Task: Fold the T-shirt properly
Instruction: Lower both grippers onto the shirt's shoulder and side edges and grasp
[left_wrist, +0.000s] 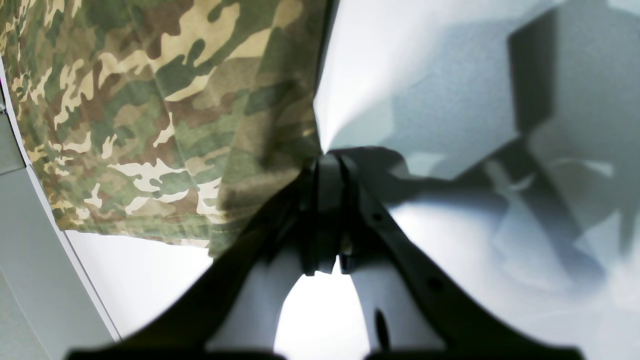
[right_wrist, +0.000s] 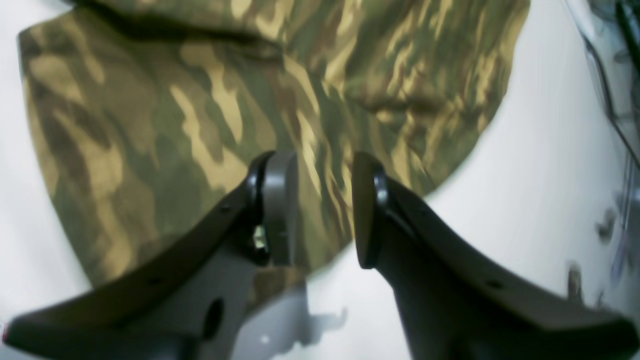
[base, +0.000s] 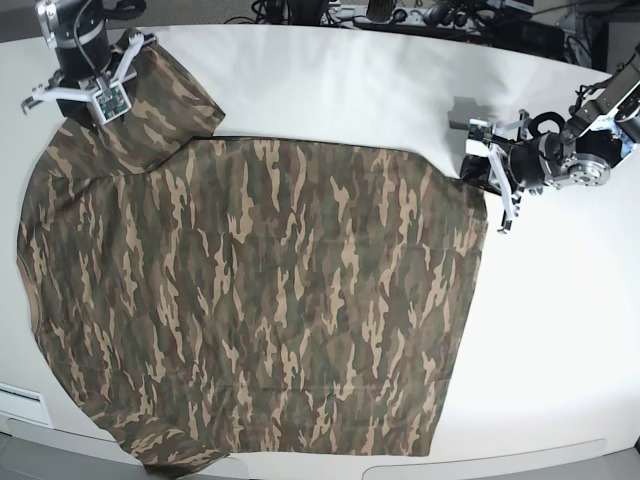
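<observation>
Risk: left gripper (left_wrist: 327, 165), clamped on T-shirt (base: 250, 300) hem at frame right, may slip; right gripper (right_wrist: 320, 210) gapes, upper left.

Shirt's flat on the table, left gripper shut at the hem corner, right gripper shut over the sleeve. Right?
Not quite: the right gripper is open over the sleeve, as the right wrist view shows. The shirt lies flat, and the left gripper is shut at the hem corner.
</observation>
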